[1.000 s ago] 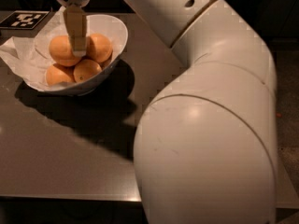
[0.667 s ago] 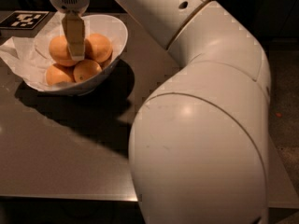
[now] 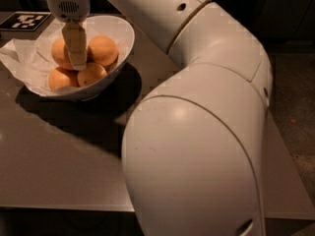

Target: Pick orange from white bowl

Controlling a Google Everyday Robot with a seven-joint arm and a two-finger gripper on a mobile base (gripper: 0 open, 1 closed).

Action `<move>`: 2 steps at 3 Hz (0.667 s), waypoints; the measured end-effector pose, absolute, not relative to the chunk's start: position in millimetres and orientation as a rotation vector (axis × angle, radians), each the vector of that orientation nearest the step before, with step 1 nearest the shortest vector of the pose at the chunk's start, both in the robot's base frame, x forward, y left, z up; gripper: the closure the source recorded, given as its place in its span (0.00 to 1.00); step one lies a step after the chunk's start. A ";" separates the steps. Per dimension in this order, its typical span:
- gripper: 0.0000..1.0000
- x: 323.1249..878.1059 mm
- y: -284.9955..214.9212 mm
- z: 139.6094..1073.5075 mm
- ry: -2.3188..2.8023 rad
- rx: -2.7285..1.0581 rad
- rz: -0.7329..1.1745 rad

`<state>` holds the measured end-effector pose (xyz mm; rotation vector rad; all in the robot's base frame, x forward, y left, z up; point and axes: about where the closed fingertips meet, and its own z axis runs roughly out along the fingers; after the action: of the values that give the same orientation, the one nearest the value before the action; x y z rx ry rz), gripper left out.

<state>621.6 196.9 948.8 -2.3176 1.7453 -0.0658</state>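
Observation:
The white bowl (image 3: 123, 38) stands at the back left of the table, lined with crumpled white paper. Four pale oranges lie in it. The largest orange (image 3: 104, 49) is at the back right of the bowl. Three smaller ones lie at the back left (image 3: 59, 53), front left (image 3: 61, 78) and front right (image 3: 92, 73). My gripper (image 3: 76, 45) reaches straight down toward the two back oranges, its tip still above them. It hides part of the back left orange.
A black-and-white marker tag (image 3: 24, 21) lies on the table behind the bowl. The paper lining (image 3: 15, 58) spills over the bowl's left rim. My big white arm (image 3: 197, 132) fills the right and front. The table's front edge (image 3: 59, 208) runs below.
My gripper has shifted slightly left and moved lower toward the oranges. The arm's elbow has swung a little left. The oranges have not moved.

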 end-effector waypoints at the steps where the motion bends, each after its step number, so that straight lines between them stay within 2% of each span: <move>1: 0.20 625.3 204.2 944.3 1.732 -2.340 -0.072; 2: 0.24 630.4 209.9 937.8 1.723 -2.360 -0.065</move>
<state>630.4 209.9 937.8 -2.3603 1.7230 -0.0647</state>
